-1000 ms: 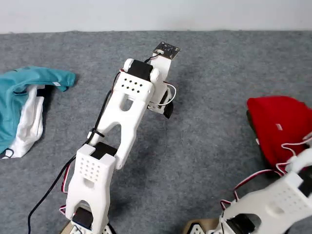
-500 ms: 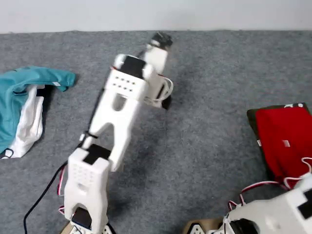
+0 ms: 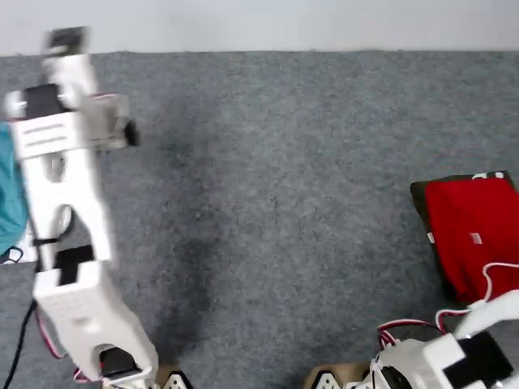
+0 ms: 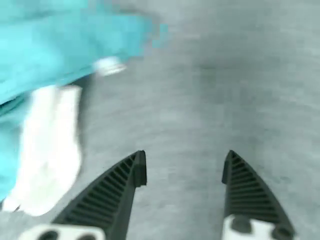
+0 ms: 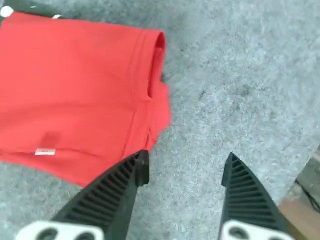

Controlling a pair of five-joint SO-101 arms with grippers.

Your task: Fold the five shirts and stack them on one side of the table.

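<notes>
Red shirt: we see the red shirt (image 3: 474,239) folded flat at the right edge of the table, part of it running out of the high view. In the right wrist view (image 5: 70,90) it shows a folded hem and a small label near one edge.
Dark shirt: under the red one we make out a dark shirt (image 3: 420,203), only a thin border of it peeking out along the side towards the table's middle.
Teal shirt: the teal shirt (image 4: 55,50) lies crumpled at the far left of the table; from above we catch a sliver of it (image 3: 8,194) behind the left arm.
White shirt: a white shirt (image 4: 47,150) lies loose, touching the teal one and partly under it.
Left gripper: we find the left gripper (image 4: 185,156) with its jaws spread wide and nothing between them, above bare mat just beside the white and teal shirts.
Right gripper: the right gripper (image 5: 187,156) is likewise spread and holds nothing; one finger sits over the red shirt's edge, the other over the mat.
Left arm: the left arm (image 3: 69,203) stretches along the table's left side.
Right arm: the right arm (image 3: 454,356) is at the near right corner, close to the red shirt.
Mat: a grey mat (image 3: 284,162) covers the table between the two piles, which lie well apart.
</notes>
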